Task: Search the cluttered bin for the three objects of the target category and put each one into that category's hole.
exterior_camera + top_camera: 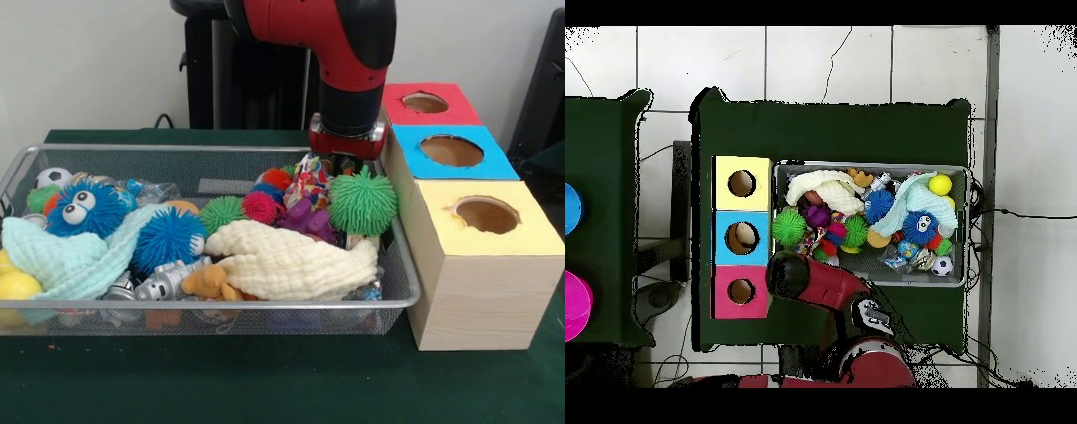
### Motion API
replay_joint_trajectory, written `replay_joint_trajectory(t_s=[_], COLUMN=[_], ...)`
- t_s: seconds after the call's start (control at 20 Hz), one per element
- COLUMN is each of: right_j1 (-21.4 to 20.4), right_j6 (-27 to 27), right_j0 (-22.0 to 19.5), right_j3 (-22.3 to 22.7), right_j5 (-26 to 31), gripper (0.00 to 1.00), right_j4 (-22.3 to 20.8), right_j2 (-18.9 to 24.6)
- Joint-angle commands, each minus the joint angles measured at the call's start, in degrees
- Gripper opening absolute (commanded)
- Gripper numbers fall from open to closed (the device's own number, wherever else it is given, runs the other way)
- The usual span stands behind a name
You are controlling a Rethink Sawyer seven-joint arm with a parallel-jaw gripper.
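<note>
"Three holes wait in the boxes point(481, 256) beside the bin point(212, 305); which toy?"

"Unclear. The gripper point(346, 163) sits low at the bin's far corner, behind the green spiky ball point(363, 201). I cannot tell if it is apart or together. Lift straight up, clear the rim, then cross."

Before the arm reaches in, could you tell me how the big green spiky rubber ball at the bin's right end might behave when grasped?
The big green spiky rubber ball looks soft, so its thin spikes would probably bend and slip under pressure. Being round and perched atop other toys, it may roll off if nudged. It seems light.
</note>
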Motion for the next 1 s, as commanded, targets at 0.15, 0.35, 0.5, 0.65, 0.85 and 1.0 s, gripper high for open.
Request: replay_joint_trajectory(t_s=[0.15, 0.35, 0.5, 0.65, 0.85, 1.0], right_j1=[3.0, -0.5, -5.7, -9.8, -10.8, -11.2], right_j6=[11.5, 12.6, 12.3, 12.0, 10.4, 9.9], right_j0=[3.1, 9.7, 13.2, 15.2, 15.8, 15.3], right_j3=[-1.8, -4.5, -6.8, -8.7, -11.2, -12.1], right_j5=[-2.6, 1.2, 9.6, 13.8, 16.4, 17.8], gripper=[0.0, 0.0, 0.0, 0.0, 0.0, 0.0], right_j4=[1.8, 2.3, 1.7, 1.3, 0.6, 0.7], right_j2=[5.1, -3.3, -8.7, -12.0, -13.6, -13.4])
